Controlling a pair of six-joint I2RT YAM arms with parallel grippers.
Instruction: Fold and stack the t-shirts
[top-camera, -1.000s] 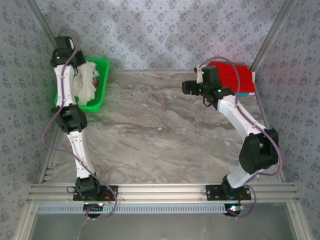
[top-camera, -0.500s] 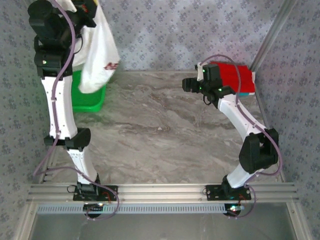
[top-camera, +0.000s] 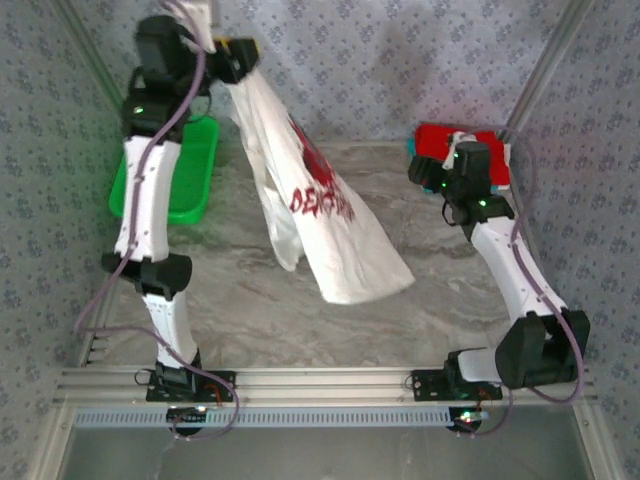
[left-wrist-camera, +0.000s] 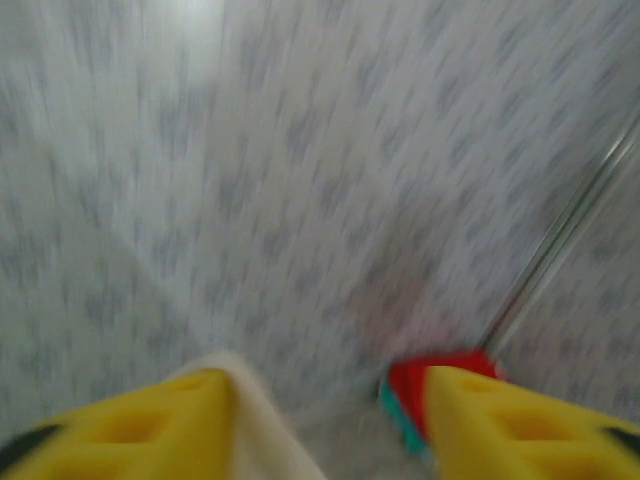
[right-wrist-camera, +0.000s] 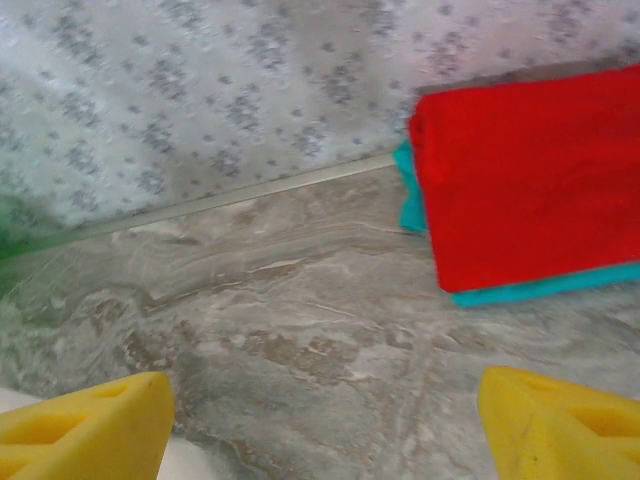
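Note:
A white t-shirt (top-camera: 335, 235) with a red print hangs from high at the back left down to the middle of the table. Its top is at my raised left gripper (top-camera: 236, 56). In the blurred left wrist view that gripper (left-wrist-camera: 330, 430) has its yellow fingers (left-wrist-camera: 130, 425) apart, with the white cloth (left-wrist-camera: 262, 425) lying against the inner side of the left one. A folded red shirt (right-wrist-camera: 530, 180) lies on a folded teal shirt (right-wrist-camera: 408, 205) at the back right corner. My right gripper (top-camera: 424, 172) hovers open just left of that stack (top-camera: 440, 136), nothing between its fingers (right-wrist-camera: 560, 425).
A green plastic basket (top-camera: 190, 170) stands at the back left, partly behind the left arm. Patterned walls close in the back and both sides. An aluminium rail (top-camera: 320, 382) runs along the near edge. Bare marbled tabletop (right-wrist-camera: 330, 330) lies under the right gripper.
The left arm rose from the basket and swung right, drawing the white shirt out over the table; its jaws have parted. The right arm drew back toward the right.

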